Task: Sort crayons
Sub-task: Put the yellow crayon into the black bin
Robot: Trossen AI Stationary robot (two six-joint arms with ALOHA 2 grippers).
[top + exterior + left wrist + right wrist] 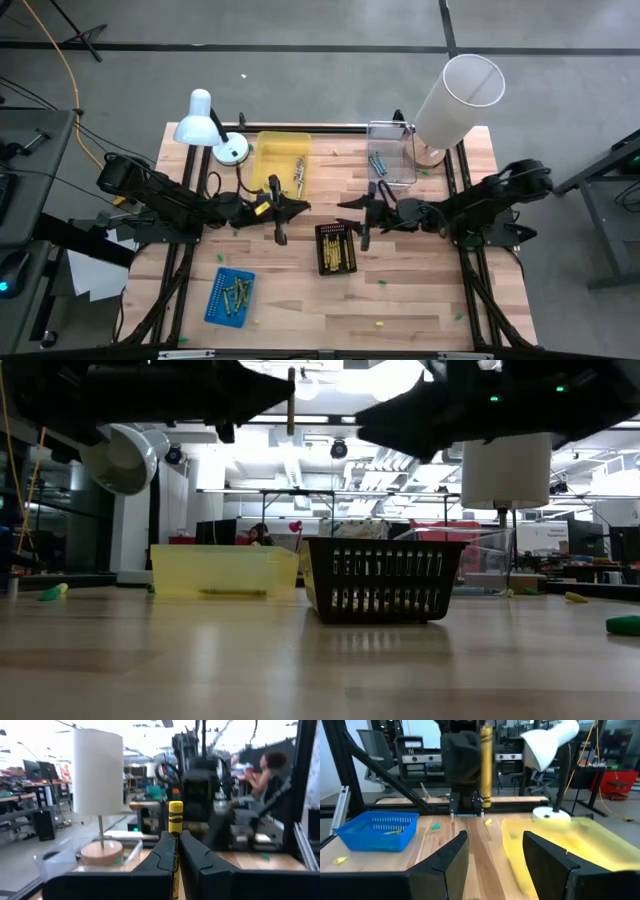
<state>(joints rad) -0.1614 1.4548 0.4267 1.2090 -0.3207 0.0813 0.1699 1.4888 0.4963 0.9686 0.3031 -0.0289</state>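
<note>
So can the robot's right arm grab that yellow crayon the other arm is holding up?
Probably yes. The right gripper is open and faces the yellow crayon, which the left gripper holds upright above the table. Nothing shows in the gap between them.

The pale wooden plank surface (300, 310) carries a yellow plastic tray (281, 160), clear plastic bin (392, 155), black slotted basket (336, 248), blue basket (230, 296), white desk lamp (212, 127) and white cylinder-shaded lamp (452, 100).

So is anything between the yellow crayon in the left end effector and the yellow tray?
Nothing visible: the left end effector holds the yellow crayon above bare table just in front of the yellow tray, whose top is open.
</note>
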